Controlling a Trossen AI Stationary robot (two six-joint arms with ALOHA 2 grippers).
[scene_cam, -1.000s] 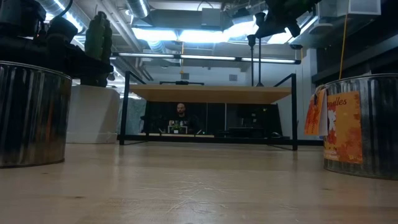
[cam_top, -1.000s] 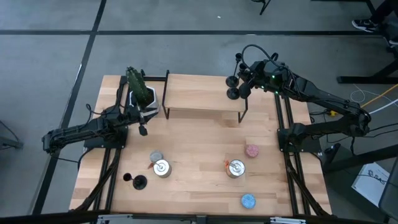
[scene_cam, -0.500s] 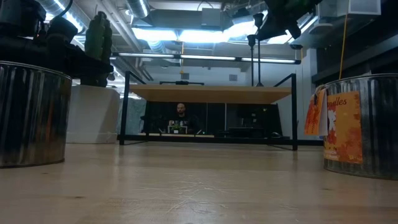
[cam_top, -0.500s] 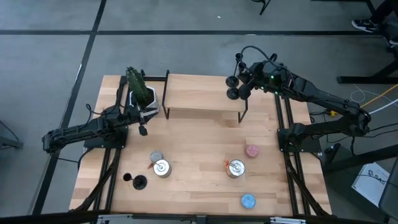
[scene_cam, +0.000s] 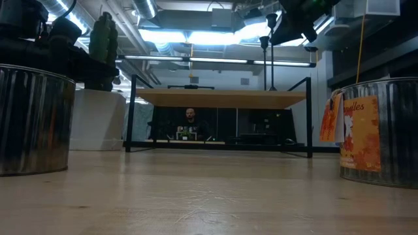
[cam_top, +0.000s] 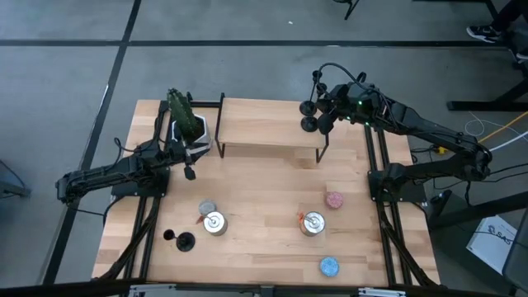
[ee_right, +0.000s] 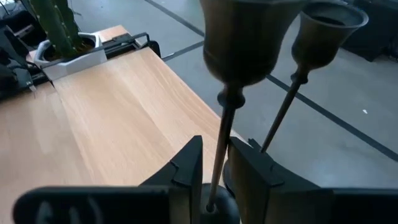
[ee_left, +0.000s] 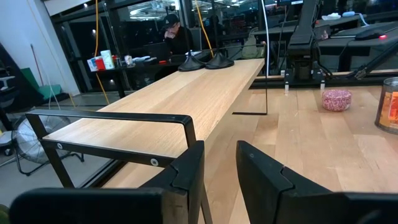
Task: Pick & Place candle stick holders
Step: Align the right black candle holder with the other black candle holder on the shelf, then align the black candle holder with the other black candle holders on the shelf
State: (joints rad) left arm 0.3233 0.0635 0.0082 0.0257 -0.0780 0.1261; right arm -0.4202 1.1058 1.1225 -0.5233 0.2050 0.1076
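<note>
Two dark candle stick holders [cam_top: 308, 124] [cam_top: 307, 106] stand by their round bases on the right end of a raised wooden shelf [cam_top: 264, 124]. My right gripper [cam_top: 323, 115] is at that end, open. Its fingers stand on either side of the nearer holder's thin stem [ee_right: 221, 140], under the cup [ee_right: 245, 43], with a slim gap on each side. The second holder [ee_right: 326, 28] stands just beyond. Another holder [cam_top: 183, 242] stands on the table at the near left. My left gripper [cam_top: 189, 172] waits by the shelf's left end, open [ee_left: 219, 158] with nothing between its fingers.
A potted cactus [cam_top: 186, 120] stands at the shelf's left end. Two silver tins [cam_top: 214, 223] [cam_top: 312, 223] stand on the near half of the table, with a pink disc [cam_top: 333, 200] and a blue disc [cam_top: 329, 266] near the right one. A person [scene_cam: 189, 124] sits beyond the table.
</note>
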